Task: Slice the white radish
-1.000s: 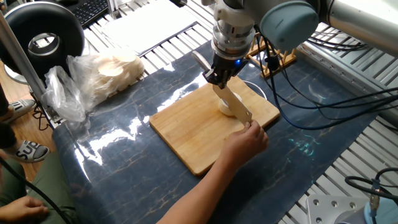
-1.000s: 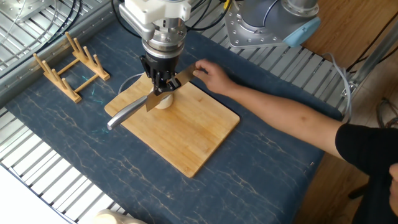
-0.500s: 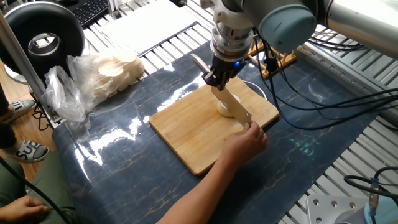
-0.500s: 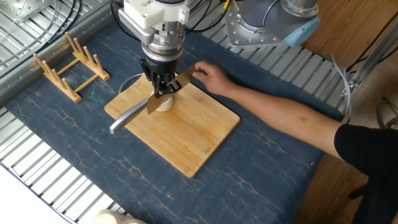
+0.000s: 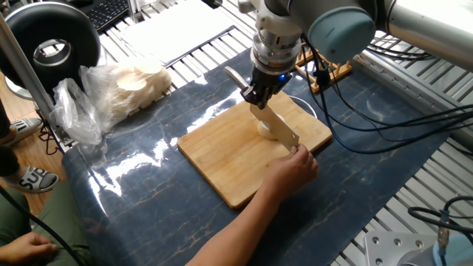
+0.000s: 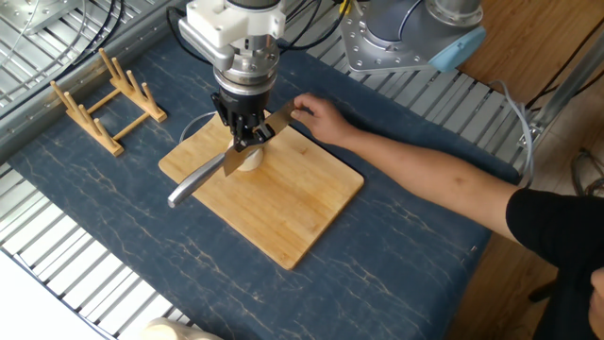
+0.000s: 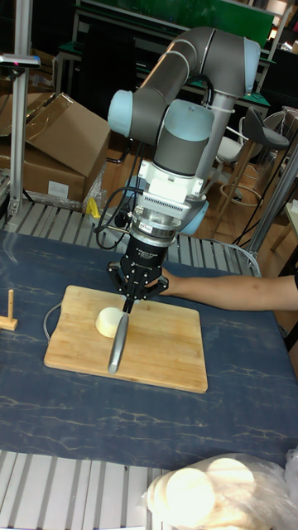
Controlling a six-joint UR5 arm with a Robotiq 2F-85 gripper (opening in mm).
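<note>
Pincer (image 6: pixel 243 134) clenched on knife (image 6: pixel 247 142), gripping it about where blade meets handle, with the steel handle slanting down off one side toward the board (image 6: pixel 283 212) and the blade reaching out the other. Blade held edge-down over the radish (image 7: pixel 108 321), probably so a straight push downward makes the cut. Radish sitting on the board directly under the blade, near the corner nearest the rack (image 6: pixel 102 94); a short cut piece with a flat top, no loose pieces visible. Contact between edge and radish not clear from any view. Hand (image 5: pixel 297 168) reaching across the board to the blade tip, fingers at or just beside it, perhaps to steady or guide it; a risk if the blade drops. Board lying on the blue tabletop (image 5: pixel 148 199), giving a firm flat base for cutting. Bag of pale slices (image 5: pixel 129 87) well apart, off the board
</note>
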